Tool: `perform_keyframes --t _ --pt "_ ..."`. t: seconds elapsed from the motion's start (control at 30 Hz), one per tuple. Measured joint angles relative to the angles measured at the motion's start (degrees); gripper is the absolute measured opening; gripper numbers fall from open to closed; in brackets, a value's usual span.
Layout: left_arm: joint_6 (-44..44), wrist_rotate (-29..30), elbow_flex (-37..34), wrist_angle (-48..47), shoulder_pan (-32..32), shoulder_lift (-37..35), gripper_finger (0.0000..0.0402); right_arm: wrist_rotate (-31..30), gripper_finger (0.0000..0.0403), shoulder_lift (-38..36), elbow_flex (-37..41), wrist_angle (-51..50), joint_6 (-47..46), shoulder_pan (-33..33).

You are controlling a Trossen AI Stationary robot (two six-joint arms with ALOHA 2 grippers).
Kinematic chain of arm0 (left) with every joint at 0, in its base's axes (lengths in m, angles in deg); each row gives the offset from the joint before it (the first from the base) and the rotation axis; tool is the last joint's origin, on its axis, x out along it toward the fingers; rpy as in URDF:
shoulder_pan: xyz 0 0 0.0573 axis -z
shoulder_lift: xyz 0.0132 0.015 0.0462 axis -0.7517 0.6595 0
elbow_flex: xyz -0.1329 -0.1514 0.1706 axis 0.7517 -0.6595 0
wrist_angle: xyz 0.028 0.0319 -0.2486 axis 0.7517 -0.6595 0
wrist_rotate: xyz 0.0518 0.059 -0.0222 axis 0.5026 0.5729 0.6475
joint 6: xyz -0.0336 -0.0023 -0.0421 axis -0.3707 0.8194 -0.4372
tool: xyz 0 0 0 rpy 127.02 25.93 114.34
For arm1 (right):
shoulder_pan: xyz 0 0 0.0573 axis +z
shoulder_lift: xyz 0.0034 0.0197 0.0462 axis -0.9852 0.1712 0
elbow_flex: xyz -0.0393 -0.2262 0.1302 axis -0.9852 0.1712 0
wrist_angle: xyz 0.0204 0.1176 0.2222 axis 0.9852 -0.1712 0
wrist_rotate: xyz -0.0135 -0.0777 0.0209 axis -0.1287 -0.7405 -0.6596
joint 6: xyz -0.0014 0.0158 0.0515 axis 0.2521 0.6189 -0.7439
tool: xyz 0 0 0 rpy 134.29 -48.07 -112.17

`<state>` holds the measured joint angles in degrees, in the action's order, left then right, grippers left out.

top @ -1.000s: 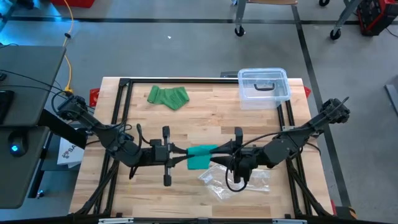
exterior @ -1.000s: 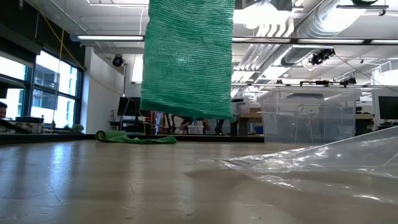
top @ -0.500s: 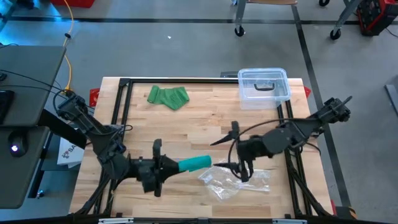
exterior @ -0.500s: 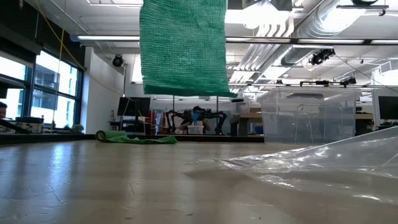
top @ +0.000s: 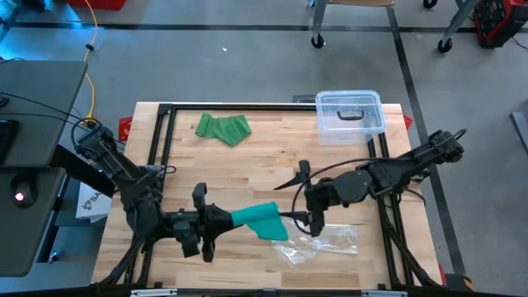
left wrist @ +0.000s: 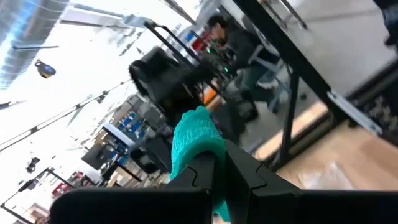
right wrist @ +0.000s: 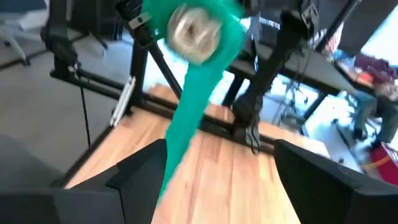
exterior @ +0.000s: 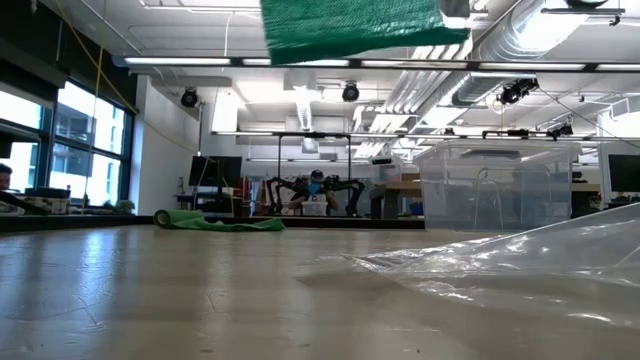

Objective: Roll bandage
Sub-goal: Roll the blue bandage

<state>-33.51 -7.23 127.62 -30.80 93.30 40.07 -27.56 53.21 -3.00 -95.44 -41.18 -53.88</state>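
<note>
Since a second ago your right gripper (top: 294,188) has opened wider beside the green bandage (top: 257,219) and barely shifted, while your left gripper (top: 221,221) has swung toward the front edge, carrying the bandage with it.

From above, you see the left gripper clamped shut on one end of the bandage, near the front edge of the worktop (top: 272,157). The free end droops toward the crumpled clear plastic bag (top: 318,242), which lies just beside it near the front right. The right gripper stands spread wide with nothing in it, just beyond the bandage's free end. A second green cloth (top: 223,128) lies near the back left, and a clear lidded box (top: 351,115) sits at the back right corner, both well apart from the arms.

At table height, you see only the bandage's lower edge (exterior: 350,30) hanging high above the wood. The plastic bag (exterior: 520,265) fills the right foreground, and the clear box (exterior: 495,185) and the far green cloth (exterior: 215,221) stand behind.

Your left wrist camera shows the bandage (left wrist: 194,140) pinched between closed fingers (left wrist: 239,168), with a person seated in the room beyond.

Your right wrist camera shows the bandage (right wrist: 199,106) hanging between its parted fingers (right wrist: 140,165), touching neither.
</note>
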Motion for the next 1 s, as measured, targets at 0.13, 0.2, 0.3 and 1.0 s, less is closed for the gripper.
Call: perform_keyframes --t 0.13,0.2,0.3,1.0 --pt "0.0 0.1 0.0 1.6 0.5 0.0 0.0007 -0.9 0.0289 0.0 4.9 11.9 4.1 1.2" --pt "0.0 0.1 0.0 2.2 0.5 0.0 0.0007 -3.1 0.0289 0.0 6.1 16.4 6.0 1.7" --pt "-1.5 -0.4 0.0 2.7 0.5 0.0 0.0007 -4.1 0.0287 1.0 6.8 22.5 8.2 1.8" --pt "-25.0 -10.4 0.0 -0.4 0.3 0.0 0.0007 -13.2 0.0003 5.5 3.4 42.0 44.7 3.6"
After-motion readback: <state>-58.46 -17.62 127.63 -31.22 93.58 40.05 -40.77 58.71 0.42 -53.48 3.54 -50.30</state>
